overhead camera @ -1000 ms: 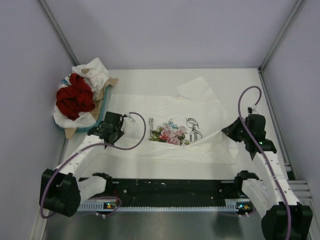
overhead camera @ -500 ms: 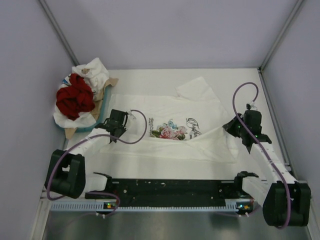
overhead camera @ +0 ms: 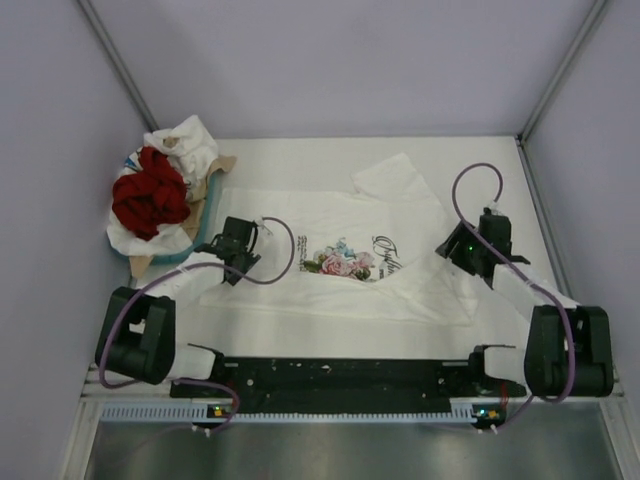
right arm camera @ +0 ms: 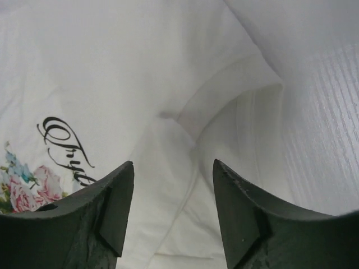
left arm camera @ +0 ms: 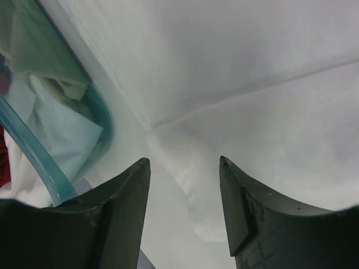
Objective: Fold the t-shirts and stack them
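Left gripper (left arm camera: 184,162): jaws apart, nothing between them. Directly under the gap lies a rumpled corner of the printed white shirt (overhead camera: 345,262). Whether the fingers touch the cloth cannot be told. Just off its outer finger runs the rim of the teal tray (left arm camera: 102,115).

Right gripper (right arm camera: 173,165): jaws likewise apart and empty, above a creased fold of the same shirt. The script and flowers of the print lie to its inner side, bare table (right arm camera: 331,140) to its outer side.

The shirt lies between the two grippers, spread mostly flat. One sleeve sticks out on the far side, and there are wrinkles along the near edge.

Beyond the left gripper, in the tray: a red shirt (overhead camera: 150,198) bunched up with white shirts (overhead camera: 190,140), all unfolded.

Progress, judged: early. The near side of the shirt is folded over, but there is no stack anywhere. The first shirt looks partly folded, just let go at both sides. The heap in the tray is all yet to do.
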Controlling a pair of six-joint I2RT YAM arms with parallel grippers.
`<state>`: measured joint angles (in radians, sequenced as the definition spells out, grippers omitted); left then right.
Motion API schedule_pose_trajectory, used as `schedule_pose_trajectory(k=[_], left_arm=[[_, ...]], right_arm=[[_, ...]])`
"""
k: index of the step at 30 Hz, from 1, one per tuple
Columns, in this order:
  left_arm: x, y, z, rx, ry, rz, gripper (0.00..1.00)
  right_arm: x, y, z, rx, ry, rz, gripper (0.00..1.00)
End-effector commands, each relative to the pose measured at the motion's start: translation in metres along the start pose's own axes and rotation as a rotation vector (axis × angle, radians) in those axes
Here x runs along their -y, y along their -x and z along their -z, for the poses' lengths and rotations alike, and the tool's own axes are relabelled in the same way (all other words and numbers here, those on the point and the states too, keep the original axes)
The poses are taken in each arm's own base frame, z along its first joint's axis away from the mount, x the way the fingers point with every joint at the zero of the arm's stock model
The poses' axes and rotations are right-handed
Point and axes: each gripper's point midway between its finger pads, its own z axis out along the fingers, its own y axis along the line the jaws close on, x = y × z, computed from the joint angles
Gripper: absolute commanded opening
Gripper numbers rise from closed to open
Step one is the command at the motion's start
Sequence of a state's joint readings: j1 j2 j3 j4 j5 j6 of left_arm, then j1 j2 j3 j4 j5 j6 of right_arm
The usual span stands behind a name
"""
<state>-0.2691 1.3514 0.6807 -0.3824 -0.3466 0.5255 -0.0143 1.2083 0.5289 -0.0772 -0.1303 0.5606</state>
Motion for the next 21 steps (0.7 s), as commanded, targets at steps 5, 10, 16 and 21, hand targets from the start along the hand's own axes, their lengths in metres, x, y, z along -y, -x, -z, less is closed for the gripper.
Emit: schedule_pose_trajectory(k=[5,10,16,21], left_arm=[[-0.047,0.019,0.027,0.060,0.175,0.070,0.63],[-0.033,0.005,0.038,0.073,0.115,0.076,0.65],[-0.015,-0.010,0.029,0.023,0.066,0.077,0.65],[-0.014,-0.009,0.031,0.028,0.056,0.089,0.65]], right_arm=[[-0.034,0.006,0.019,-0.041,-0.005,0.157,0.73],[-0.051,-0.047,0.051,-0.064,0.002,0.298,0.69],[-0.066,-0.122,0.049,-0.302,0.070,0.389,0.46],[-0.066,-0.148,0.042,-0.425,0.058,0.441,0.48]])
